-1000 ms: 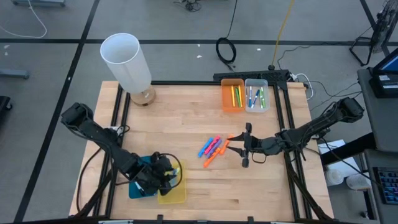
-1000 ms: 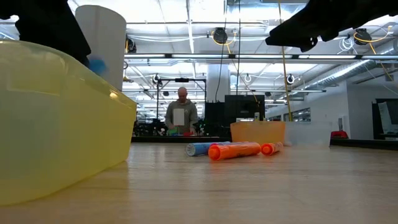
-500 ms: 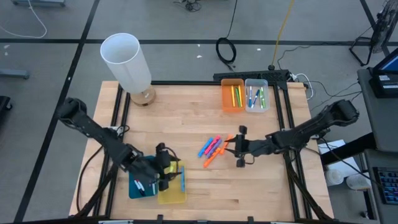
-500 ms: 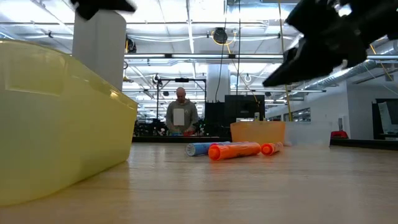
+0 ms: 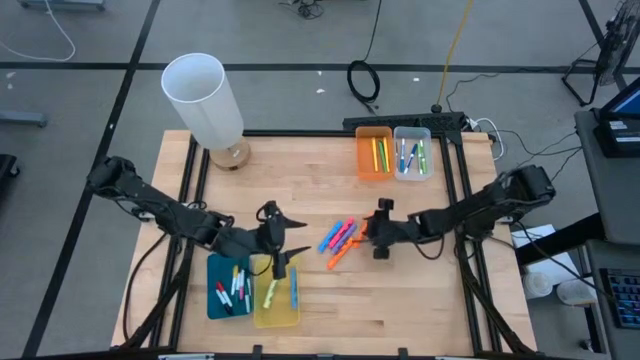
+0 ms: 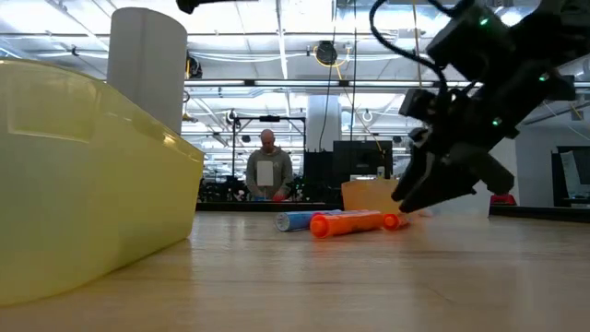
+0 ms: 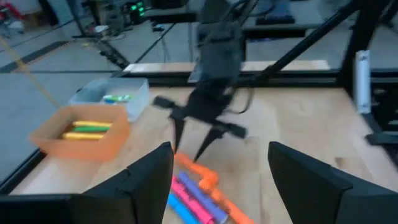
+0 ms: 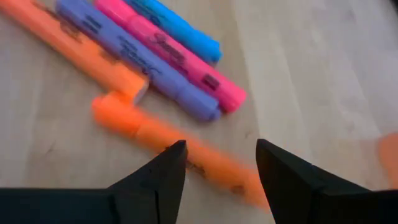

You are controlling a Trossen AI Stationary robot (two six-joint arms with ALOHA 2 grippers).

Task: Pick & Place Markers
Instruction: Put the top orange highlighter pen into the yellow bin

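The loose markers (image 5: 340, 238), blue, pink, purple and orange, lie in a cluster on the wooden table (image 5: 300, 180), well short of the orange bin (image 5: 373, 153). The right gripper (image 5: 366, 233) hangs just beside that cluster, fingers parted over an orange marker (image 8: 168, 140), gripping nothing. The left gripper (image 5: 296, 237) sits on the cluster's other side, above the yellow bin (image 5: 276, 300), open and empty.
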